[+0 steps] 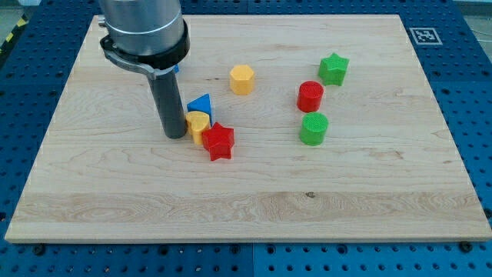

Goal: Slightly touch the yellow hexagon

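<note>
Camera view
Tip: my tip (174, 135) rests on the wooden board (246, 208), at 9 o'clock of the board's centre; it is a bare rod, with nothing to open or close.
Yellow hexagon: the yellow hexagon (241, 79) stands at 2 o'clock from my tip, apart from it.
Cluster: a small yellow block (198, 125) sits just beside my tip at 3 o'clock, blue block (201, 104) behind it, red star (219, 141) at its 4 o'clock.
Far blocks: green star (334, 68), red cylinder (310, 96), green cylinder (314, 128), all at 3 o'clock, well apart.

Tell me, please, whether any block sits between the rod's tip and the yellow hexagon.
My tip rests left of a small cluster: a yellow block, a blue block and a red star. The yellow hexagon lies up and right; the blue block sits close to that straight line.
</note>
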